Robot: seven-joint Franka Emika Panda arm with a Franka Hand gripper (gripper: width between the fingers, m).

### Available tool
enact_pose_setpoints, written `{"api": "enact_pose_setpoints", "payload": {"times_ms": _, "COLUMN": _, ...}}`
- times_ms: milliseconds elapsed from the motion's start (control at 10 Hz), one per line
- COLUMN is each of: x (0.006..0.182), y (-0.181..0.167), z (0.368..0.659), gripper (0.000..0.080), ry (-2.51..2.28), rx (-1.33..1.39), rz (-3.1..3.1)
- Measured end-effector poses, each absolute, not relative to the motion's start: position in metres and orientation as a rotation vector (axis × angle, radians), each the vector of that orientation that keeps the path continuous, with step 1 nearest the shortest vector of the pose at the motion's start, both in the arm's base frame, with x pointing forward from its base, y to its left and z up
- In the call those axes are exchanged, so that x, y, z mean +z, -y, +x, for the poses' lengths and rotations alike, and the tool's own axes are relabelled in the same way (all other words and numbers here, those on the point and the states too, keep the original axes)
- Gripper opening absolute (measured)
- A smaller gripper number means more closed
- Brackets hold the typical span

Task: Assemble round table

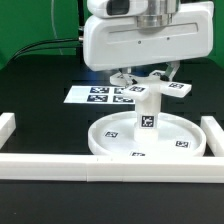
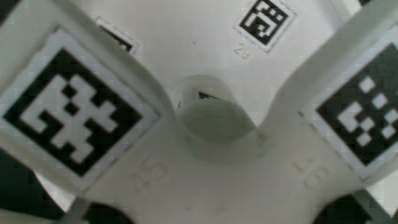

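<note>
The large white rimmed disc point(image 1: 110, 146) lies flat on the black table. The short cylinder leg point(image 1: 147, 119) stands upright on its central hub. The cross-shaped foot point(image 1: 152, 90) sits on top of the leg, roughly level. My gripper point(image 1: 143, 80) comes down from above with a finger on either side of the foot and looks shut on it. In the wrist view the foot point(image 2: 214, 170) fills the picture, with its tagged arms. The dark fingertips point(image 2: 93, 214) show at the edge, and my gripper point(image 2: 222, 216) straddles the foot.
The marker board point(image 1: 93, 95) lies behind the disc, toward the exterior view's left. Long white border rails run along the front point(image 1: 60, 166), the exterior view's right point(image 1: 213, 135) and its left point(image 1: 5, 128). The disc rests in the corner of the front and right rails.
</note>
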State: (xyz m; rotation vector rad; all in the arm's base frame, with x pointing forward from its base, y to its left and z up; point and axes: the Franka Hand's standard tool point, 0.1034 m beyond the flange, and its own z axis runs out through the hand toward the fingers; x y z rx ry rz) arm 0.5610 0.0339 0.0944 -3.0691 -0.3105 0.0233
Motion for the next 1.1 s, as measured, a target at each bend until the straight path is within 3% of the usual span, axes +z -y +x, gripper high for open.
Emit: {"api": "enact_pose_setpoints", "payload": {"times_ms": 1100, "x": 0.0947, "y": -0.0382, "z": 0.5639, "gripper": 0.0449, "ry": -1.271, "rx": -0.022, "rz": -2.747}}
